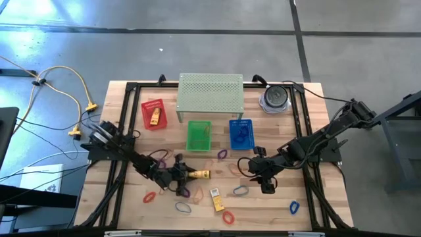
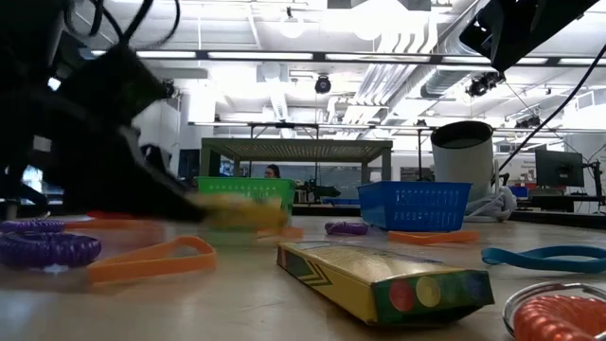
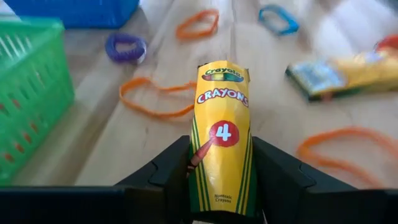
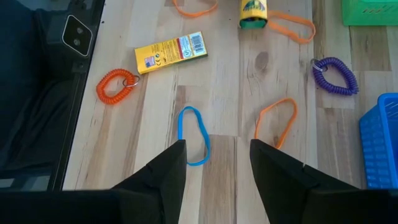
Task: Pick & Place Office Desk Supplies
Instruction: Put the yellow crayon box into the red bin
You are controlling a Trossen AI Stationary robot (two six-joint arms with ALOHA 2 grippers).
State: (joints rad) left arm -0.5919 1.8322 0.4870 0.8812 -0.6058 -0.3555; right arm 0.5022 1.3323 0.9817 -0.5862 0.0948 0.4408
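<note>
Yellow crayon box (image 3: 222, 134) sits clamped in the left pincer (image 3: 219, 180) just above the worktop (image 1: 276, 204), right pincer (image 4: 214, 165) apart over a blue loop (image 4: 194, 135); most supplies remain unsorted.

My matt black plastic jaws grip a glossy yellow cardboard crayon box (image 3: 222, 143). Beneath lies the pale, smooth-planked wooden tabletop (image 4: 249, 68), with a coiled purple plastic loop (image 4: 336, 76) and a green plastic mesh basket (image 3: 28, 93).
</note>
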